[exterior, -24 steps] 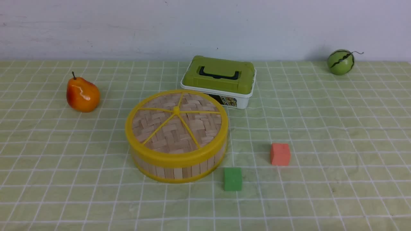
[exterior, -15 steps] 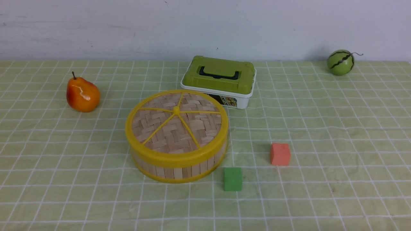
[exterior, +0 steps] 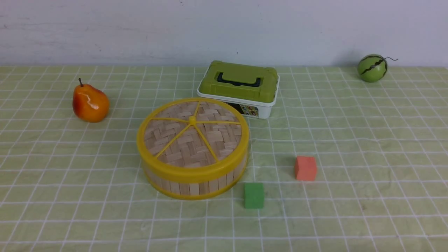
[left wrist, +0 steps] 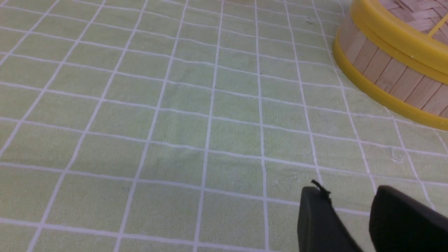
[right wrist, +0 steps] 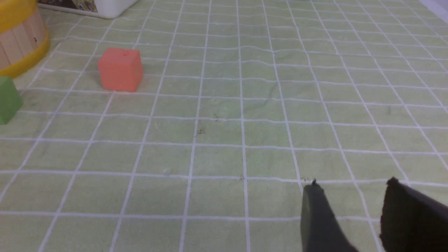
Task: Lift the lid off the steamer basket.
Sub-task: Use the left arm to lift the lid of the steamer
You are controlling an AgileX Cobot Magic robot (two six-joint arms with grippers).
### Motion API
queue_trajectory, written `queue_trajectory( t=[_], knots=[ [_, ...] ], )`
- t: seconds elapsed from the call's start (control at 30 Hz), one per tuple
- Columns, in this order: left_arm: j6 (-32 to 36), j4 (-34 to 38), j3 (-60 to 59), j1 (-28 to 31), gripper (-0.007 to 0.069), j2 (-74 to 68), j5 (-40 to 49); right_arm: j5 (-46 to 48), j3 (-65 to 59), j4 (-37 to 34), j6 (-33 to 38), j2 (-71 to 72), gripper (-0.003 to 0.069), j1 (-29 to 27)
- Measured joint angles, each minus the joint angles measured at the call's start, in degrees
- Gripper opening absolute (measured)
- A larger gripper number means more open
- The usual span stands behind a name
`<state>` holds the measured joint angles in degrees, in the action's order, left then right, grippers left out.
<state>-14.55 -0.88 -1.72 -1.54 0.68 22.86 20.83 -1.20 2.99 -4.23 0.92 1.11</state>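
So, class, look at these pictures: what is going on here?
Nothing is being handled yet. The lid sits closed on the steamer basket, on the checked cloth. The left pincer and the right pincer are both open and empty, over bare cloth, neither touching the basket. A pear, a green-topped box, a small watermelon, an orange cube and a green cube lie around it.

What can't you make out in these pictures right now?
Inside of the steamer basket: front view, the lid covers it.
Label on the box: front view, partly behind the basket.
Left pincer and right pincer: wrist views, only fingertips show, rest cut off by the frame edge; absent from front view.
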Motion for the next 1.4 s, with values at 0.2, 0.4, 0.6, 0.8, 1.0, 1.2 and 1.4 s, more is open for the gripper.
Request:
queue_trajectory(
  t=[0.2,0.4,0.6,0.8,1.0,1.2,1.4],
  knots=[
    [0.0,0.0,0.0,0.0,0.0229,0.0,0.0,0.0,0.0,0.0,0.0,0.0,0.0241,0.0],
    [0.0,0.0,0.0,0.0,0.0237,0.0,-2.0,0.0,0.0,0.0,0.0,0.0,0.0241,0.0],
    [0.0,0.0,-0.1,0.0,0.0237,0.0,-19.6,0.0,0.0,0.0,0.0,0.0,0.0241,0.0],
    [-0.6,0.0,-0.1,0.0,0.0238,0.0,-38.6,0.0,0.0,0.0,0.0,0.0,0.0241,0.0],
    [-12.4,3.2,0.4,0.0,0.0235,0.0,-58.6,0.0,0.0,0.0,0.0,0.0,0.0241,0.0],
    [-10.7,5.7,17.7,0.0,0.0068,-7.8,-41.1,0.0,0.0,0.0,0.0,0.0,0.0241,0.0],
    [-2.7,6.0,36.3,0.0,-0.0013,-30.6,-19.7,0.0,0.0,0.0,0.0,0.0,0.0241,0.0]
  ],
)
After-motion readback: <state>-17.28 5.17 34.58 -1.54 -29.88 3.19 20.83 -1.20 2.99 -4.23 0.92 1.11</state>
